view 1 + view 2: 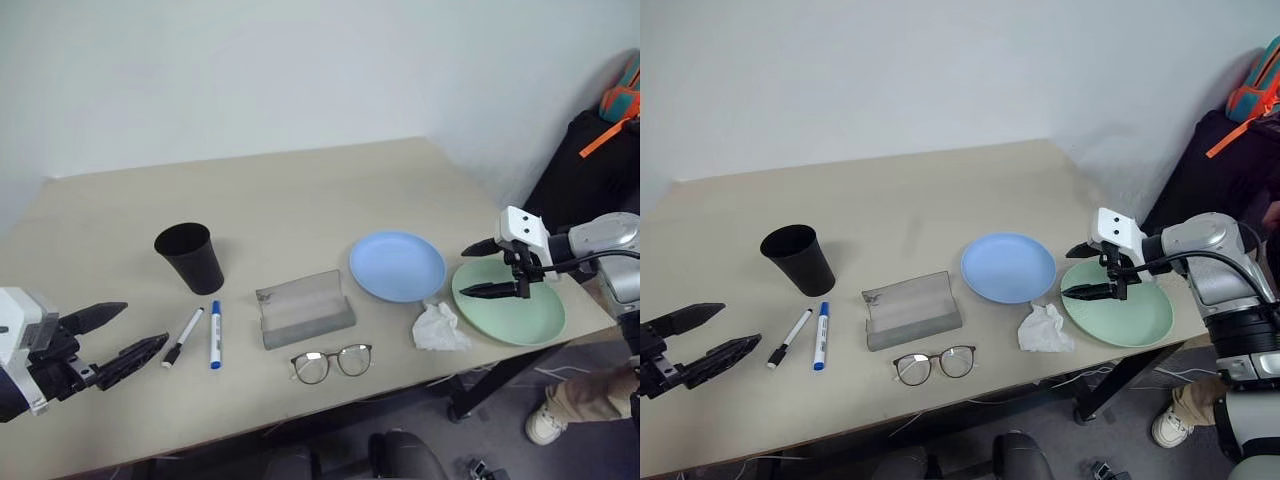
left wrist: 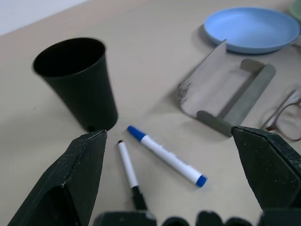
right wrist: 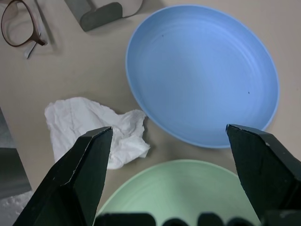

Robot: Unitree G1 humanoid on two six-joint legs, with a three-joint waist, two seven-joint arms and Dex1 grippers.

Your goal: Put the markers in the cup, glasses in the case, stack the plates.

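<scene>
Dark-rimmed glasses (image 1: 332,361) lie nearest the front edge of the tabletop (image 1: 300,180), folded shut, lenses toward the case. Left of them, at the front-left corner, the left pincer (image 1: 118,333) hovers with its fingers spread wide, holding nothing. Just beyond it the two markers (image 1: 199,336) lie side by side, black-capped one left, blue-capped one right, apart from each other. The grey case (image 1: 304,308) sits open behind the glasses, lid raised. A crumpled tissue (image 1: 439,328) lies right of the case. Near the right edge the green plate (image 1: 510,302) rests with the right pincer (image 1: 488,268) above its rim, fingers wide, empty. The blue plate (image 1: 396,265) lies just beside it. Farther back stands the black cup (image 1: 190,257), upright, behind the markers.
</scene>
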